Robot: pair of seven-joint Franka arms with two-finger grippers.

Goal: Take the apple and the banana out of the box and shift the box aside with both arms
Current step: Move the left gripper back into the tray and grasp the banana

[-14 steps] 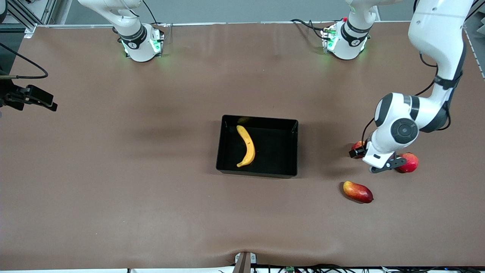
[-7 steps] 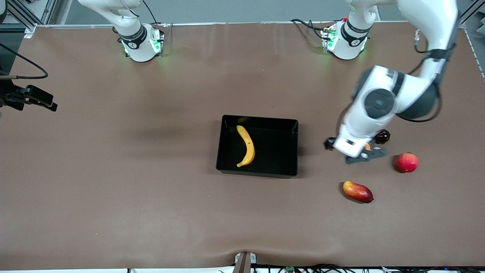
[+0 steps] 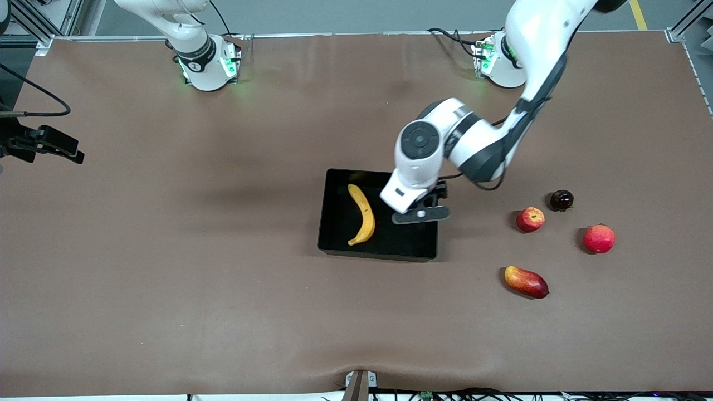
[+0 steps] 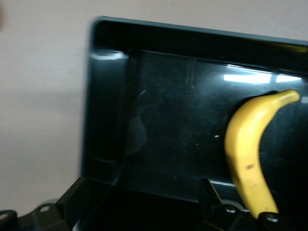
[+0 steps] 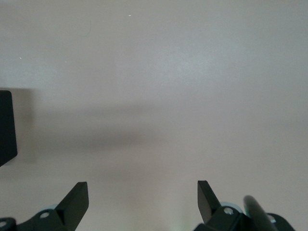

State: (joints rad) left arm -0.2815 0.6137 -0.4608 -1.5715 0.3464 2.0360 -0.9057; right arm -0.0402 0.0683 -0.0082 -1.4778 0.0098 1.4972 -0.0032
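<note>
Hovering over box (image 3: 334, 245), left gripper (image 4: 142, 202) fingers apart, empty; banana (image 3: 363, 214) inside

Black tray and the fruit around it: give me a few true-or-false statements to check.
1. The banana lies in the tray. True.
2. The apple is in the tray. False: it sits on the table, toward the left arm's end.
3. The left gripper is over the tray, open and empty. True.
4. The mango is farther from the front camera than the apple. False: it is nearer.
5. The right gripper is shut. False: it is open.
</note>
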